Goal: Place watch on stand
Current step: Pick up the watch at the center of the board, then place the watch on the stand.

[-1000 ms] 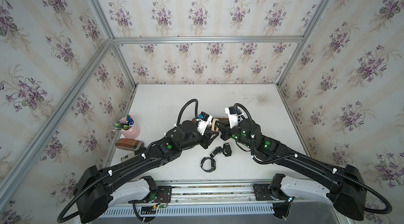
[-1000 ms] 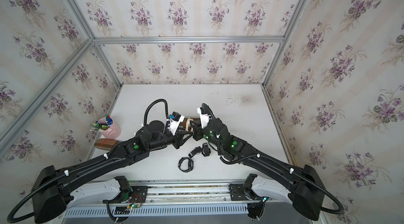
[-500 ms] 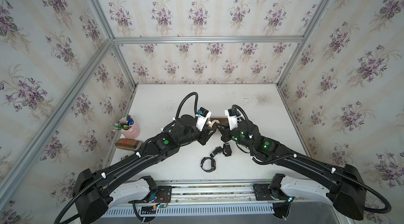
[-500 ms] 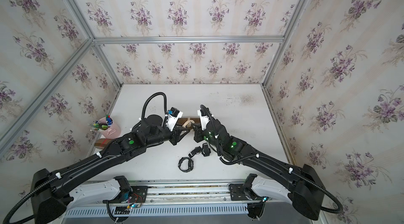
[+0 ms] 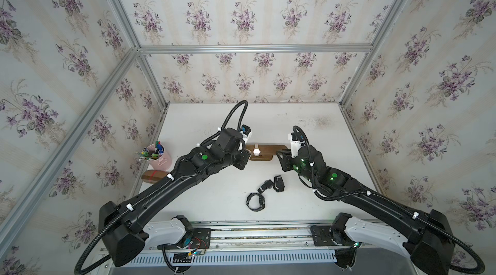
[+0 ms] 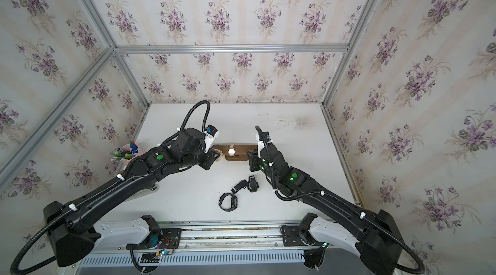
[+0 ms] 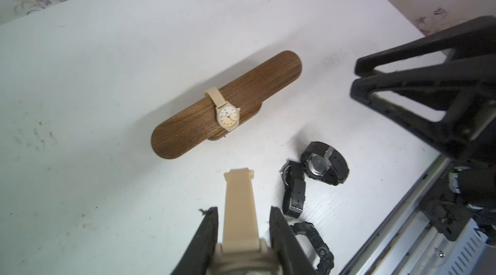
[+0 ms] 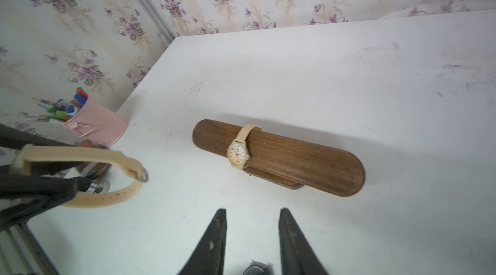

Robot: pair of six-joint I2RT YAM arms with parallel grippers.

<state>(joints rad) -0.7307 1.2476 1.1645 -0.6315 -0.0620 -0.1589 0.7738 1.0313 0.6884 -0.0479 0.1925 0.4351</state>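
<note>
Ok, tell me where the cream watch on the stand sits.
In both top views the cream watch wraps the stand between the left tool and right tool, with black watches on the table nearer the robot's base.

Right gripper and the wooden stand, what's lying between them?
Nothing but bare white table, as the right wrist view shows, between the right gripper and the stand.

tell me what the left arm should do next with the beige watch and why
Probably ease the left gripper toward the bare end of the stand nearest it and line the strap loop up with that end. It holds the beige watch clear of the bar, a small cream watch already sits mid-bar, and the right gripper is open and empty.
</note>
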